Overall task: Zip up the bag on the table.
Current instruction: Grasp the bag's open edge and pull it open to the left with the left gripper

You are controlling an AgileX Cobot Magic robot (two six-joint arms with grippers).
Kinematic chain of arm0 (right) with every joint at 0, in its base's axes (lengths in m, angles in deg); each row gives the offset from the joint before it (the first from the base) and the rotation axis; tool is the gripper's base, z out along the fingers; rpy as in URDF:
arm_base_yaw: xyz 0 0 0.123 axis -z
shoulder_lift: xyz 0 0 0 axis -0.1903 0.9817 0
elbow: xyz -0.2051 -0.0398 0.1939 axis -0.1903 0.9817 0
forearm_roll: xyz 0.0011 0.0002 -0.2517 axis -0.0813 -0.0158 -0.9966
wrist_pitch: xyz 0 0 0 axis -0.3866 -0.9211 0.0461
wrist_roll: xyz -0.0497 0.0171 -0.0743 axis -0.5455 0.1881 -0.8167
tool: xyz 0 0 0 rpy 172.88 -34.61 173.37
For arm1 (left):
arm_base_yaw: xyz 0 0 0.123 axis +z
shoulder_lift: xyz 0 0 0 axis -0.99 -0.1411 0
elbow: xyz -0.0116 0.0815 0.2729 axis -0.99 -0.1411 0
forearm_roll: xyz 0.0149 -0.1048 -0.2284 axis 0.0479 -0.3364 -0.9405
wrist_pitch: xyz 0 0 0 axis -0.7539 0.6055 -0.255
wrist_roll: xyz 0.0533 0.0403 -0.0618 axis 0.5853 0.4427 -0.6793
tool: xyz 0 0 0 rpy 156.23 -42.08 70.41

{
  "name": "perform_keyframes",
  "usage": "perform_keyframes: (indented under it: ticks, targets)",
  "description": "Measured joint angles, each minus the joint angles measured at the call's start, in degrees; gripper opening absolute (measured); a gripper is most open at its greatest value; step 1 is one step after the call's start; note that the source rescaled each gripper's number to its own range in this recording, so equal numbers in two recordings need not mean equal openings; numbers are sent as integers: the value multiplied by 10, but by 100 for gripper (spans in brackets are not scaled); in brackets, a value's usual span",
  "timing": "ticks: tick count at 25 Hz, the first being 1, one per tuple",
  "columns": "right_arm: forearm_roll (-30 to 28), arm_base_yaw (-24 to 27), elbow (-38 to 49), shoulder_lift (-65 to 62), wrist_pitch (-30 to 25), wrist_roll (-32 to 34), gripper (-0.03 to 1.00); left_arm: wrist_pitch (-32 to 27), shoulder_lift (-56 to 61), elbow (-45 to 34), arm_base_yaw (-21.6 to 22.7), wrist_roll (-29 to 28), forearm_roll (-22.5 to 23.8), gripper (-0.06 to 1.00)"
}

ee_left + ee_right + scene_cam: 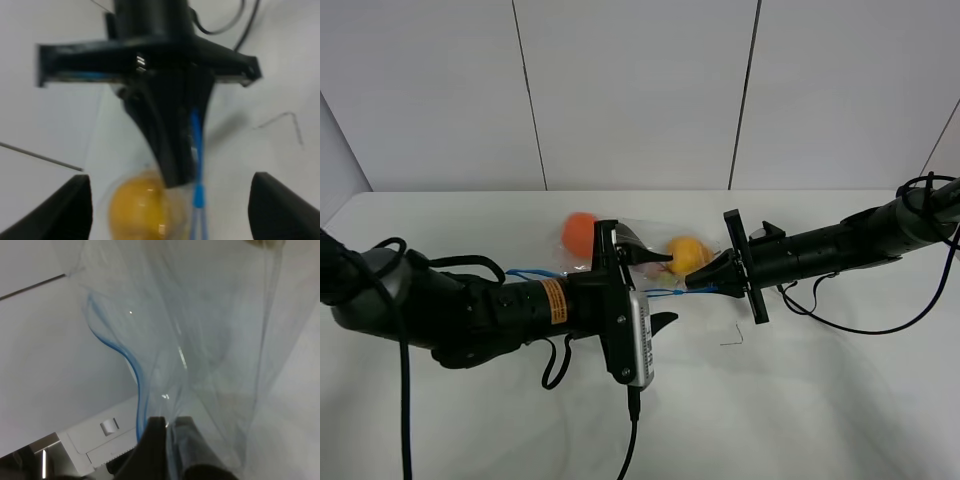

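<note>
The near part of the table (800,400) lies in front of both arms. The left arm reaches in from the left. The left gripper (670,288) is spread wide. The blue zip strip (197,145) passes between its two fingers, and neither finger is seen touching it.

Facing it, the right gripper (693,283) is drawn to a point and clamped on the bag (210,330) at the strip. The right wrist view shows its tips pressed together with clear film pinched between them, just beside the blue line.

The bag lies on the table between the two grippers, with the strip along its near edge. Behind the strip, a yellow fruit (687,252) sits inside the bag close to the right gripper. An orange fruit (579,232) lies inside it farther left and toward the far side. Beyond the table stands a plain panelled wall (640,90).

Status: one end of the strip is anchored by the right gripper. In the left wrist view the strip divides into two blue lines toward the left gripper, so that stretch appears unsealed. The closing stroke is judged not yet done: the left gripper has to close on the strip and run along its length. How much of the strip near the right gripper is already sealed cannot be told.
</note>
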Motion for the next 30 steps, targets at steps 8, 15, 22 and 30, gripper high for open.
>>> perform_keyframes:
  ticks: [8,15,22,30]
  targets:
    - [-2,0,0,0,0,-2,0,40,-38,38,0,-3,0,100]
    - [-2,0,0,0,0,-2,0,42,-85,80,0,-8,0,100]
    - [-2,0,0,0,0,-2,0,41,-103,81,0,-12,-2,95]
    - [-2,0,0,0,0,-2,0,41,-104,81,0,-24,-4,55]
